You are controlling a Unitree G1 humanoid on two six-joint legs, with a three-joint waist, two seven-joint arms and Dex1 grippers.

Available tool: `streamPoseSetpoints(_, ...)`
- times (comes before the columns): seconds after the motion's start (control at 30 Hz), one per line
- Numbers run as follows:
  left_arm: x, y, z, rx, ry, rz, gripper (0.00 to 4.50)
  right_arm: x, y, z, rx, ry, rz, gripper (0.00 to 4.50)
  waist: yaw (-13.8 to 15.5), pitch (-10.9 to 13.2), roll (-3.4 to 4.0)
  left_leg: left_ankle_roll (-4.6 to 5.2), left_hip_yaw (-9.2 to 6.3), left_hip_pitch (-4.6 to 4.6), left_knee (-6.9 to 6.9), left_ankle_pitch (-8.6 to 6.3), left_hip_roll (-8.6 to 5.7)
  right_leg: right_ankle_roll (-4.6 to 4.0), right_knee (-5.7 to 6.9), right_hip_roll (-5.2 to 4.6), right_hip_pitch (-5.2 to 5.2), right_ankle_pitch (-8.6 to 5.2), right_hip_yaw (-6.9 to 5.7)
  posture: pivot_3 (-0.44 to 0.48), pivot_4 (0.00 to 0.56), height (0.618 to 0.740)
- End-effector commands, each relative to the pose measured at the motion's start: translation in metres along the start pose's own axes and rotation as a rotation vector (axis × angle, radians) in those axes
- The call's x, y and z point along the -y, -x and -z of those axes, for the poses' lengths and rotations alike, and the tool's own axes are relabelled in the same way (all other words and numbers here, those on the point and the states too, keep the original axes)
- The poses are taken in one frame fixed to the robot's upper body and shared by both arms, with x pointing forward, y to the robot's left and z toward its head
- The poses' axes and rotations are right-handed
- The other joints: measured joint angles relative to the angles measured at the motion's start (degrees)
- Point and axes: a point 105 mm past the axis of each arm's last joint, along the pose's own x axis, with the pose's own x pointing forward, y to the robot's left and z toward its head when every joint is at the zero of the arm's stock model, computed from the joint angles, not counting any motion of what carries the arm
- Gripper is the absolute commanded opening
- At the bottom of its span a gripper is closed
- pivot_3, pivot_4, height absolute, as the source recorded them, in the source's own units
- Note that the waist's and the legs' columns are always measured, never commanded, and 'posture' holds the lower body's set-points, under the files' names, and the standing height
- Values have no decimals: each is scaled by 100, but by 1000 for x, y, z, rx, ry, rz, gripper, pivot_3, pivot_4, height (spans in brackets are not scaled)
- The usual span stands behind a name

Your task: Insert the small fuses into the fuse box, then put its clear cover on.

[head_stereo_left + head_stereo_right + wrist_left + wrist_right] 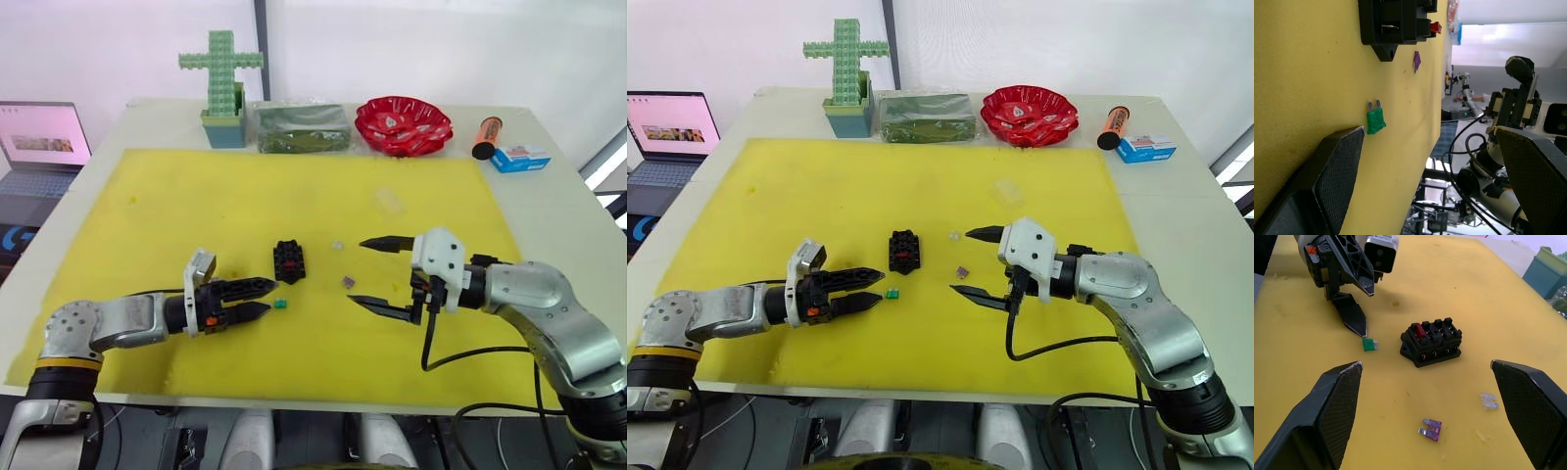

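Note:
The black fuse box (289, 260) lies on the yellow mat (196, 196) with a red fuse (1419, 330) standing in one corner slot. A green fuse (281, 305) lies flat just off the tips of my left gripper (272, 296), which is open and empty. My right gripper (355, 271) is open wide, and the brownish-purple fuse (348, 282) lies on the mat between its fingertips, untouched. A pale grey fuse (337, 244) rests just left of its upper fingertip. The clear cover (390, 201) lies farther back on the mat.
Along the table's far edge stand a green bumpy block cross (222, 73), a green packet (302, 127), a red bowl (403, 124), an orange tube (486, 136) and a small blue box (520, 157). A laptop (39, 147) sits off the table's left side.

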Motion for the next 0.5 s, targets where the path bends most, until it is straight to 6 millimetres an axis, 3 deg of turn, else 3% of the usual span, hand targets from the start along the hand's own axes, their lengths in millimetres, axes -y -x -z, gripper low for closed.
streamPoseSetpoints(0.03, -15, -12, 17, -66, 40, -61, 4500, -1, 2, -10, 28, 38, 7, 4476, 1, -2, 3, 0, 0, 0, 0, 0, -1, 0, -1, -2, 1, 0, 0, 0, 150, 740)
streamPoseSetpoints(0.5, -10, -36, 13, -66, 52, -23, 4500, -1, 2, -10, 28, 38, 9, 4476, 166, -10, 18, -1, -9, -3, 42, -2, -27, -1, -18, -28, 12, 0, -1, 0, 150, 740)
